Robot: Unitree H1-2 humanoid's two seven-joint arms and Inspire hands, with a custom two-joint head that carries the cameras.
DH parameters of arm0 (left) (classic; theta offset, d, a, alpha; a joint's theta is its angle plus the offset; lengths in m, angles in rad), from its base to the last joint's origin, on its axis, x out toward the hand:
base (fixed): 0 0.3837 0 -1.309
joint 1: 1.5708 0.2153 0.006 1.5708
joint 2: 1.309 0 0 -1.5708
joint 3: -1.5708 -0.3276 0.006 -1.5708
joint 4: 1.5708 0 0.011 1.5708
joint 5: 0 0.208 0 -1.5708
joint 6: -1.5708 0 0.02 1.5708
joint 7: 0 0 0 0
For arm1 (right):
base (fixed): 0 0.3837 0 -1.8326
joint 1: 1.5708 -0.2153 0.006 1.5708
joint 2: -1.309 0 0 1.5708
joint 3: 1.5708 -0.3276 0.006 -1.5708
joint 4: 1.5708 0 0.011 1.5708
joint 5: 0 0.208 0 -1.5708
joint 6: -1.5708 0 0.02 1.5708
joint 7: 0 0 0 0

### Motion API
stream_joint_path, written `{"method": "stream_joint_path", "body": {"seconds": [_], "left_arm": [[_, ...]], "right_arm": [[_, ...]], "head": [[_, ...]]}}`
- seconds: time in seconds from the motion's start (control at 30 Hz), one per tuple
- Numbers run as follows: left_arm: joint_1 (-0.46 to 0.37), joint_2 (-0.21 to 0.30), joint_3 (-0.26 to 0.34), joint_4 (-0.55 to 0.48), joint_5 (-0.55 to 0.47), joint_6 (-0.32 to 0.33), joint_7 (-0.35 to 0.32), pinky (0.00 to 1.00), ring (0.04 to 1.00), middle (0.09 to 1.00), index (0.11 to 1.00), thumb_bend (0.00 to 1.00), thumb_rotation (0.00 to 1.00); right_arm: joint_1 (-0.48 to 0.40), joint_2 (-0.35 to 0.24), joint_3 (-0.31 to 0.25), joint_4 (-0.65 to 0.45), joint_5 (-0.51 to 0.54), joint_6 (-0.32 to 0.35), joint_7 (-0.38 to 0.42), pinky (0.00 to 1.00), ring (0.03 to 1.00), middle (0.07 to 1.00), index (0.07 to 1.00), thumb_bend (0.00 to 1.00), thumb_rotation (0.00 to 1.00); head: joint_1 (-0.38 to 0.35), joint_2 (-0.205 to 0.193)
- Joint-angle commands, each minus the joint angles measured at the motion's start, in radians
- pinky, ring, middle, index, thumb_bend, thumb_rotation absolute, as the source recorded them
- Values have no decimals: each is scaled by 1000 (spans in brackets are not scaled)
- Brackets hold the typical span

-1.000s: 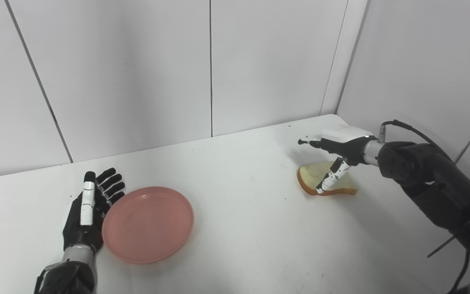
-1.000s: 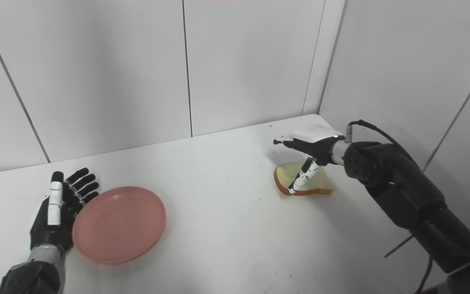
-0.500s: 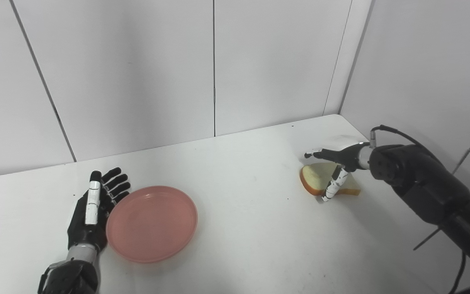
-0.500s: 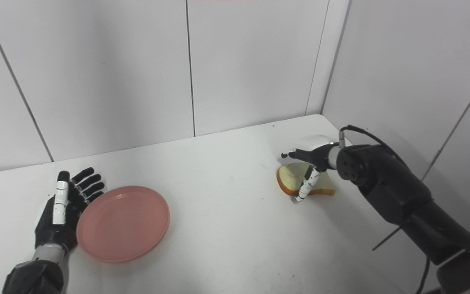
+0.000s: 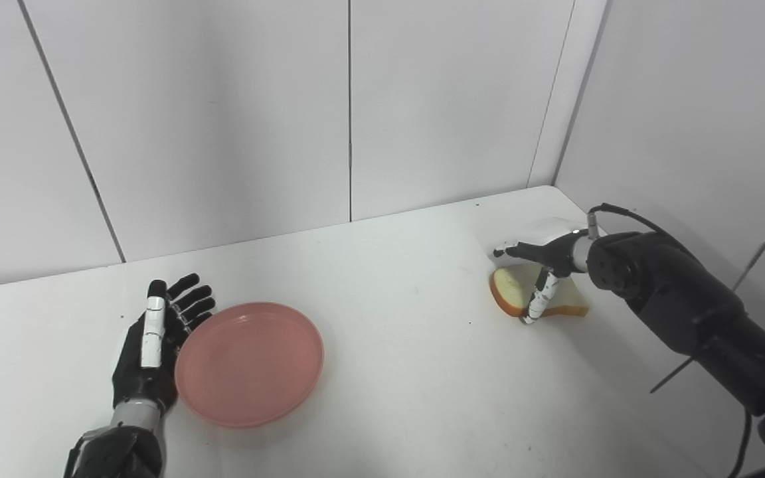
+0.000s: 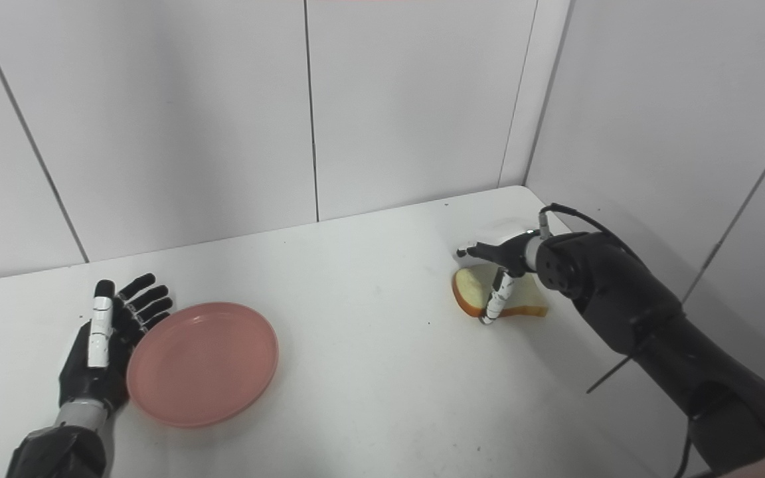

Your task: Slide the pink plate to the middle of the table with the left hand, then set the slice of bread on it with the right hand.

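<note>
Plate: the pink plate (image 5: pixel 250 364) is seen flat on the white counter (image 5: pixel 396 372), well left of centre, so the slide to the middle is judged not finished.
Left robot hand: the left robot hand (image 5: pixel 150 345) is laid beside the plate's left rim, palm side turned to it, fingers (image 5: pixel 186 302) spread and straight, nothing gripped. The rim is touched or very nearly touched; which cannot be told. A flat hand set against the edge is judged right for a sideways push, not a lift.
Bread: the slice of bread (image 6: pixel 499 299) is found far to the right on the counter, near the corner of the walls (image 6: pixel 422 99), well apart from the plate. It is seen flat on the surface.
Right robot hand: the right robot hand (image 6: pixel 499 262) is held over the slice, fingers apart, nothing clasped. One finger (image 6: pixel 494 302) is pointed down in front of the crust, its tip at the counter, the others stretched out above. A pinch is judged to be under preparation.
Risk: the bread could be nudged away or bent if the fingers are closed off-centre.
Order: the plate is judged due to be moved first.
</note>
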Motion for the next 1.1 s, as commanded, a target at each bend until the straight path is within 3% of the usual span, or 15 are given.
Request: {"method": "stream_joint_path", "body": {"seconds": [0.0, 0.17, 0.27, 0.33, 0.37, 0.43, 0.5, 0.73, 0.87, 1.07], "left_arm": [[50, -8, -4, 40, -1, 86, 4, 761, 731, 713, 708, 888, 887], [50, -7, -6, 45, -7, 81, -5, 756, 722, 700, 711, 907, 883], [52, -9, -4, 40, -8, 85, -7, 751, 719, 695, 707, 907, 876], [53, -9, -4, 38, -8, 86, -8, 752, 719, 692, 707, 901, 875], [54, -9, -5, 37, -8, 87, -8, 748, 717, 692, 705, 901, 875], [55, -9, -5, 33, -7, 90, -7, 744, 715, 692, 704, 902, 876], [57, -10, -4, 30, -8, 92, -8, 741, 713, 689, 708, 904, 873], [65, -11, -8, 16, -10, 103, -12, 741, 723, 701, 723, 897, 880], [65, -12, -9, 12, -11, 104, -10, 744, 720, 701, 726, 894, 884], [64, -12, -13, 13, -8, 101, -11, 743, 713, 697, 723, 890, 888]], "right_arm": [[-29, -30, 7, 36, -22, -42, -31, 998, 968, 941, 909, 1000, 378], [-25, -28, 27, 46, -51, -24, -36, 991, 935, 897, 884, 1000, 344], [-24, -29, 32, 38, -64, -13, -32, 845, 807, 796, 775, 970, 247], [-28, -30, 36, 45, -66, -22, -34, 640, 651, 681, 688, 896, 181], [-27, -31, 35, 45, -63, -23, -34, 540, 569, 581, 615, 746, 104], [-23, -32, 27, 41, -58, -15, -39, 465, 509, 502, 551, 599, 37], [-15, -34, 20, 39, -61, -17, -57, 418, 487, 497, 501, 546, 10], [-8, -34, 17, 55, -67, -27, -84, 366, 444, 492, 482, 528, 0], [-7, -32, 17, 43, -69, -11, -68, 424, 507, 519, 466, 525, 0], [-3, -34, 7, 18, -57, -36, -85, 330, 411, 453, 499, 529, 0]], "head": [[1, 3], [2, 6], [2, 7], [2, 10], [1, 11], [2, 14], [2, 15], [4, 17], [4, 17], [11, 18]]}}
